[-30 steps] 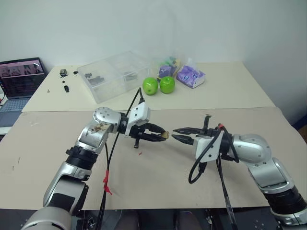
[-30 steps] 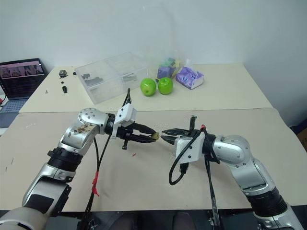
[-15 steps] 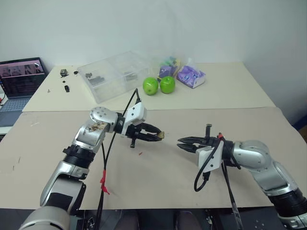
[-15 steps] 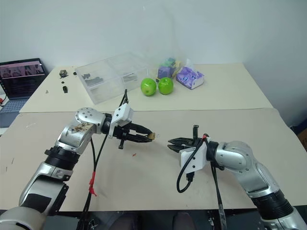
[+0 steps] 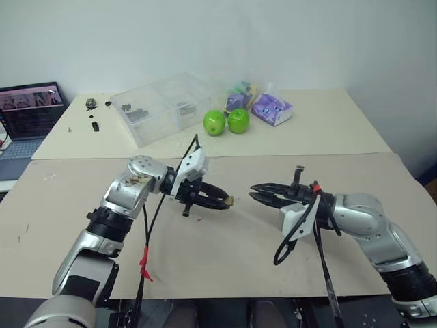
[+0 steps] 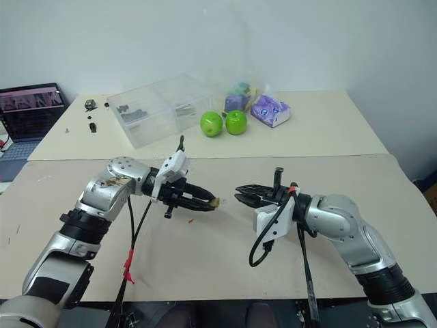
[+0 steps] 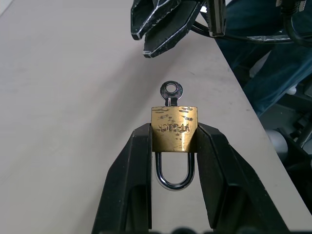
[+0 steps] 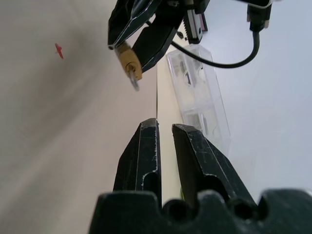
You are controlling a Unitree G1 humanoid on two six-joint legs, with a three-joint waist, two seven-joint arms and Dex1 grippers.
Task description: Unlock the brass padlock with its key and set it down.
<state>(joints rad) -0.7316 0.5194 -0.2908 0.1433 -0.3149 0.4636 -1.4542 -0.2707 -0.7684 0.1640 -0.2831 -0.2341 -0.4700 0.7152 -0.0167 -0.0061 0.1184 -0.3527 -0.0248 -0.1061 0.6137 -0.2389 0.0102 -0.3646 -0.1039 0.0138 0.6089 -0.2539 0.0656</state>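
Now: left end effector (image 7: pixel 173 146) grips brass padlock (image 7: pixel 174 132) | right end effector (image 8: pixel 165 134) narrow, seemingly empty, just apart

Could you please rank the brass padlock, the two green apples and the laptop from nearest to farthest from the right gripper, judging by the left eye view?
From the right gripper:
1. Brass padlock, just across the gap, clamped in the left gripper.
2. Two green apples, farther back on the table, about centre; too close to each other to rank apart.
3. Laptop, at the far left edge.
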